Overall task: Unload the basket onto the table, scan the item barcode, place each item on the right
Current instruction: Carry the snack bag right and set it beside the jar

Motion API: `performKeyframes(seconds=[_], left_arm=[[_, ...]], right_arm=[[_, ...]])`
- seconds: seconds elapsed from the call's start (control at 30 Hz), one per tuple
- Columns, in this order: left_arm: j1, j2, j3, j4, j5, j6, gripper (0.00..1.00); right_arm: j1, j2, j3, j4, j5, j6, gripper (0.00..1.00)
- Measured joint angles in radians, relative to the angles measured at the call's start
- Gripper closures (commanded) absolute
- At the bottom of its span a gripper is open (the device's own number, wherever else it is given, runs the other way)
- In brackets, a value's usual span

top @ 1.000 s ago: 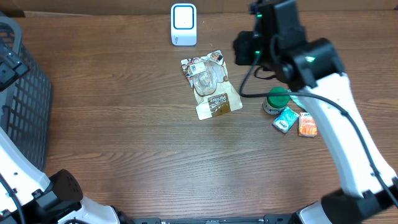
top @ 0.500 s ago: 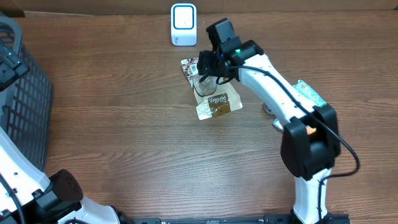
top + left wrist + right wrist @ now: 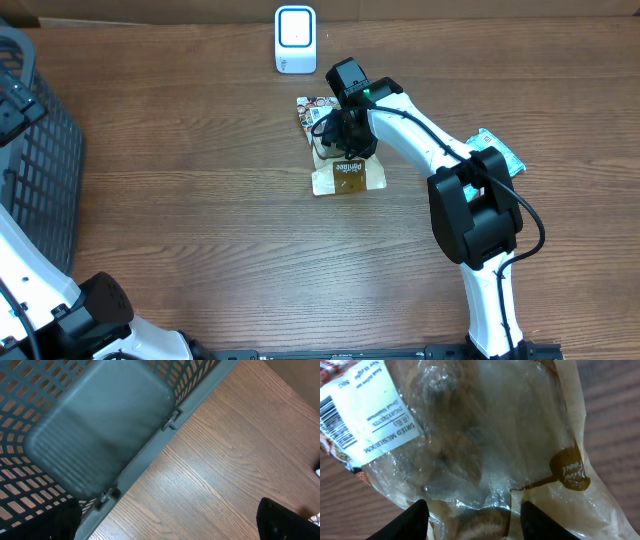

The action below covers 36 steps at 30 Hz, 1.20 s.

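The item is a clear bag of dried mushrooms (image 3: 347, 178) with a brown label, lying flat on the table below the white scanner (image 3: 295, 38). My right gripper (image 3: 345, 140) is down on the middle of the bag. In the right wrist view the bag (image 3: 485, 435) fills the frame. Its white sticker with the barcode (image 3: 332, 412) faces up at the left edge. The right gripper (image 3: 475, 521) is open, its dark fingertips (image 3: 412, 520) set apart with crinkled plastic between them. My left gripper (image 3: 170, 527) is open over bare wood beside the basket.
A dark grey mesh basket (image 3: 45, 170) stands at the table's left edge, seen close in the left wrist view as the basket (image 3: 100, 425). A teal packet (image 3: 498, 150) lies at the right, partly behind my right arm.
My right arm swung left from over the small items and came down onto the mushroom bag, with its jaws opening wider. The bag shifted slightly toward the front. The left arm stayed put.
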<state>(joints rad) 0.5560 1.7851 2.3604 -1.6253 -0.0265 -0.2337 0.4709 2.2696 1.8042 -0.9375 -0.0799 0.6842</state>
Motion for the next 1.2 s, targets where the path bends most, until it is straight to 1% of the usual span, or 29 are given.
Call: performKeyframes(seconds=[0.2,0.4,0.67,0.77,1.0,1.2], left_arm=[[0.0,0.0,0.0,0.0,0.0,0.0,0.0],[0.0,0.0,0.0,0.0,0.0,0.0,0.01],[0.0,0.0,0.0,0.0,0.0,0.0,0.0],[0.0,0.0,0.0,0.0,0.0,0.0,0.0],[0.0,0.0,0.0,0.0,0.0,0.0,0.01],[0.0,0.0,0.0,0.0,0.0,0.0,0.0]], right_arm=[[-0.022,0.0,0.0,-0.126,0.007,0.012,0.44],[-0.098,0.0,0.0,-0.278,0.053,0.017,0.42],[-0.192,0.0,0.0,-0.352,0.1,0.018,0.36],[-0.217,0.0,0.0,-0.392,0.131,0.018,0.36],[-0.277,0.0,0.004,-0.462,0.185,-0.034,0.36],[-0.27,-0.025,0.077,-0.54,0.201,-0.11,0.35]])
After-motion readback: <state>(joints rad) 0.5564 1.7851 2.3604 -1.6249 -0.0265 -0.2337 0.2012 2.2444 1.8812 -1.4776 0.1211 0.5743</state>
